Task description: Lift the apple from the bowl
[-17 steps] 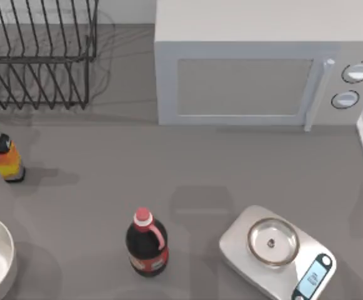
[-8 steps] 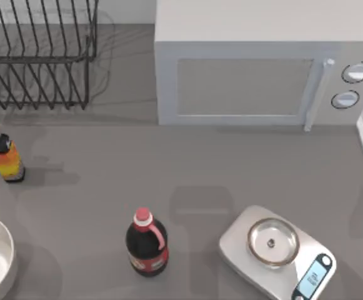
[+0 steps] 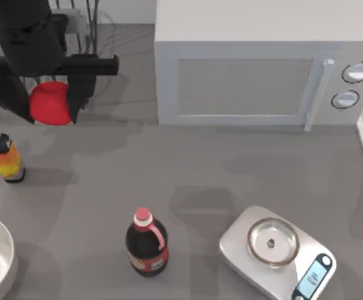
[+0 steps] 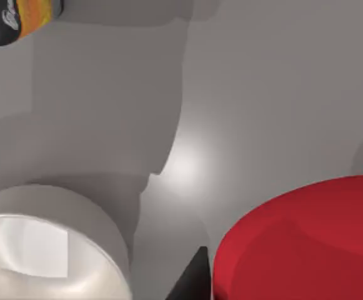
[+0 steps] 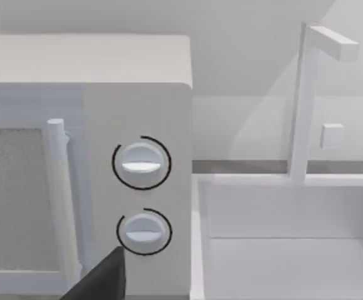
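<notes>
Small bright-red rounded apple (image 3: 49, 103) clamped between the two dark fingers (image 3: 81, 87) of the left gripper (image 3: 49, 94), high over the table's far left, in front of the black wire dish rack (image 3: 75, 28). Same apple (image 4: 306, 240) large in the left wrist view, with the table far below it. Round white bowl with pale grey rim (image 3: 0, 250) at the near left edge of the table, smooth inside bare, well apart from the apple. Bowl (image 4: 56, 250) seen from above in the left wrist view too. Steel dish of the silver kitchen scale (image 3: 273, 240) at near right, with nothing in it. Dark bottle with pinkish-red cap (image 3: 147, 244) between bowl and scale. Smaller orange-labelled bottle (image 3: 3, 156) at left edge. White microwave oven (image 3: 256, 69) at the back. Right gripper finger state: cannot tell; one dark fingertip (image 5: 100, 278) before the microwave's dials in the right wrist view.
</notes>
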You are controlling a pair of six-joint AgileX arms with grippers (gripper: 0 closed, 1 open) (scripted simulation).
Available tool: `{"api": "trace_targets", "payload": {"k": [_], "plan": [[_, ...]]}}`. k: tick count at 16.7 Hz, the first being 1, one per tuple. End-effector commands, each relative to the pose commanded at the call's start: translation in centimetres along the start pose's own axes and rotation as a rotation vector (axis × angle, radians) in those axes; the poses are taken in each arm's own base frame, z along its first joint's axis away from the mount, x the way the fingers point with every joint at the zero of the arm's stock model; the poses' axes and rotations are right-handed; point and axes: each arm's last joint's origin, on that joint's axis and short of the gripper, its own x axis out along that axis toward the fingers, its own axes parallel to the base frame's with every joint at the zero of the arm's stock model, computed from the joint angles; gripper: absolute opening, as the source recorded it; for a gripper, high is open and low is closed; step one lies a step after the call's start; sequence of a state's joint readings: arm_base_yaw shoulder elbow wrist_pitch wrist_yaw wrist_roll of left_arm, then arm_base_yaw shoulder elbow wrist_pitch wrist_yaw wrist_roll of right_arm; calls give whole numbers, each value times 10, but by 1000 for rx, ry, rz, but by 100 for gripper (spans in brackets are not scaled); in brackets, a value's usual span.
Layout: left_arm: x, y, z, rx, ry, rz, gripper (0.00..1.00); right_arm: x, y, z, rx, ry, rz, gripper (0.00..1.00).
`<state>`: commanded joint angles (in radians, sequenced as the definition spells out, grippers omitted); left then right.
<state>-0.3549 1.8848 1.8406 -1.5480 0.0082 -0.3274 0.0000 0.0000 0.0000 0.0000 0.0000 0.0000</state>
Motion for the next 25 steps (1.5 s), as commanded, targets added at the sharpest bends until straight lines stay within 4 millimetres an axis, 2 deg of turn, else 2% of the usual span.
{"api": "trace_targets", "payload": {"k": [3,5,11,13,20,22,25], "plan": [[26,-52,15,-2,-14,2,0,0,0,0,0,0,0,100],[32,-65,17,-3,-23,0,0,0,0,0,0,0,0,100],[37,-64,18,-4,-18,1,0,0,0,0,0,0,0,100],[52,-65,20,-3,-15,3,0,0,0,0,0,0,0,100],[134,-66,21,-3,-26,-2,0,0,0,0,0,0,0,100],[142,-66,20,-3,-23,0,0,0,0,0,0,0,0,100],[142,-66,20,-3,-23,0,0,0,0,0,0,0,0,100]]}}
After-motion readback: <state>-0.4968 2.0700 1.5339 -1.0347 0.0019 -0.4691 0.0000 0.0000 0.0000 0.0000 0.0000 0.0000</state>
